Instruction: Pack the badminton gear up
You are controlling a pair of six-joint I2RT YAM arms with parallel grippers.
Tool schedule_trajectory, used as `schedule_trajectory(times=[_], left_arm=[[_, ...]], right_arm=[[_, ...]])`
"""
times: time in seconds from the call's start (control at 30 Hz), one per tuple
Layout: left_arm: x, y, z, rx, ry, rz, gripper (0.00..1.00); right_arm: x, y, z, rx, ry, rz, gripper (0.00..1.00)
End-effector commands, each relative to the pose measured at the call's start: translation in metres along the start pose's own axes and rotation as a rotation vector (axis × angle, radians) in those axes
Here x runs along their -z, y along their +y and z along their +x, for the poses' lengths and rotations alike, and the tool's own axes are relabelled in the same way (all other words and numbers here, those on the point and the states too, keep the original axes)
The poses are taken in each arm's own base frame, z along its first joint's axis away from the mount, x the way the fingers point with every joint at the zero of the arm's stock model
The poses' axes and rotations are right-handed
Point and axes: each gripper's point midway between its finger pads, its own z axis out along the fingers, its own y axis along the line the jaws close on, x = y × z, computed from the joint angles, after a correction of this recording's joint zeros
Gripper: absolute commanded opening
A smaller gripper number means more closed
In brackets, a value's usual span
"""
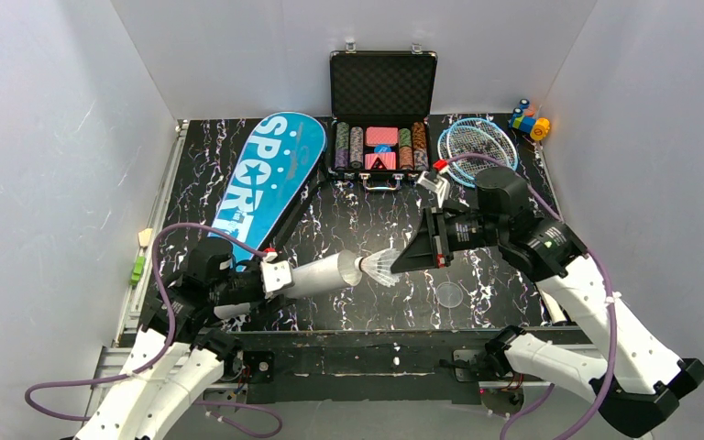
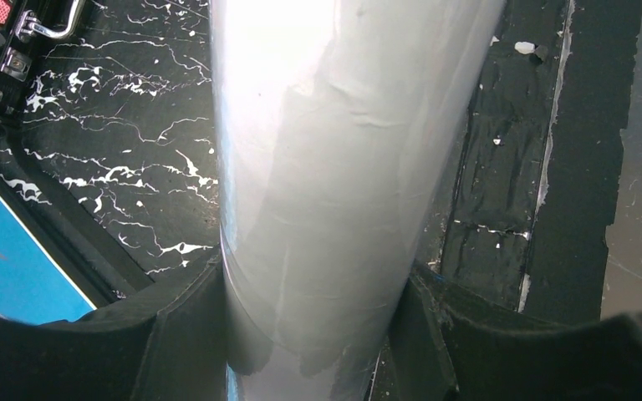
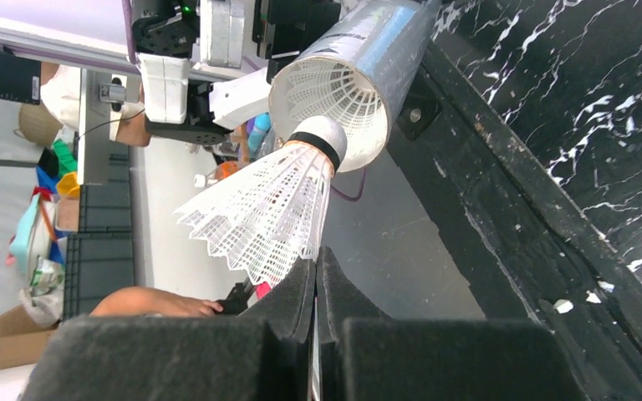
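The tube [image 2: 334, 167] runs up the middle of the frame from bottom edge to top edge, and its pale glossy wall is creased in places. The left gripper [image 2: 313, 280] clamps it, with black foam fingers [image 2: 175, 334] pressed against both sides of the tube low down. Left of the tube lies the black, white-veined table [image 2: 134, 150]. Far left of the tube, at the top, is a corner of the black case [image 2: 0, 50] with its metal handle [image 2: 50, 21]. Far left of the tube, lower down, lies the blue bag [image 2: 8, 267] with dark edging. Right of the tube run strips of wrinkled black tape [image 2: 501, 184], with a small white scrap [image 2: 525, 48] near the top
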Motion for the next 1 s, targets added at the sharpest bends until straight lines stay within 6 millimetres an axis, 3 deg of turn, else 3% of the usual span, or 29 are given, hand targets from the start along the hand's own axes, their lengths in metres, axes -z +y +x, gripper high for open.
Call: schedule_trajectory(times=[0.0, 0.33, 0.5, 0.6, 0.77, 0.97], left_arm=[[0.002, 0.006, -0.022, -0.044, -0.067, -0.008, 0.21], [0.005, 0.002, -0.03, -0.031, -0.096, 0.005, 0.24], [0.007, -0.001, -0.03, -0.037, -0.096, 0.01, 0.24], [0.007, -0.002, -0.03, -0.034, -0.096, 0.014, 0.24], [0.009, -0.001, -0.034, -0.028, -0.104, 0.011, 0.24], [0.009, 0.003, -0.04, -0.009, -0.112, 0.006, 0.24]], right_arm=[[-0.013, 0.011, -0.003, 0.014, 0.023, -0.07, 0.01], [-0.041, -0.001, -0.017, -0.022, 0.037, -0.005, 0.01], [-0.049, -0.006, -0.021, 0.001, 0.043, 0.056, 0.35], [-0.043, -0.016, -0.026, 0.016, 0.015, 0.154, 0.43], [-0.033, -0.013, -0.028, 0.06, -0.022, 0.183, 0.55], [-0.043, -0.015, -0.017, 0.064, 0.013, 0.186, 0.62]])
